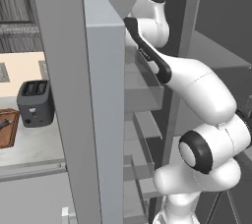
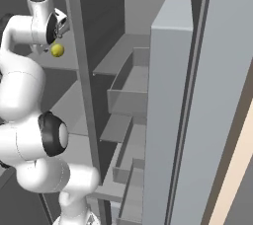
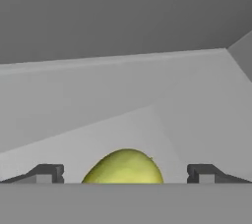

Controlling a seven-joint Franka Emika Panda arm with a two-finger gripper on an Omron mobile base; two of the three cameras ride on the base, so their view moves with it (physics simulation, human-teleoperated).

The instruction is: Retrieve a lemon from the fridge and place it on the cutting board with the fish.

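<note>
the lemon (image 3: 124,167) lies on a grey shelf of the fridge (image 2: 173,95), between the fingertips (image 3: 47,173). the gripper (image 3: 125,174) is spread wide and does not pinch it.

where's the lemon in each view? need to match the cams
Left base view: can't make it out; the arm reaches into the fridge there.
Right base view: lemon upper left, on a fridge shelf, just below the hand.
Hand view: lemon bottom centre, between the open gripper's tips, on the same shelf.
Shared landmark: the grey shelf.
</note>
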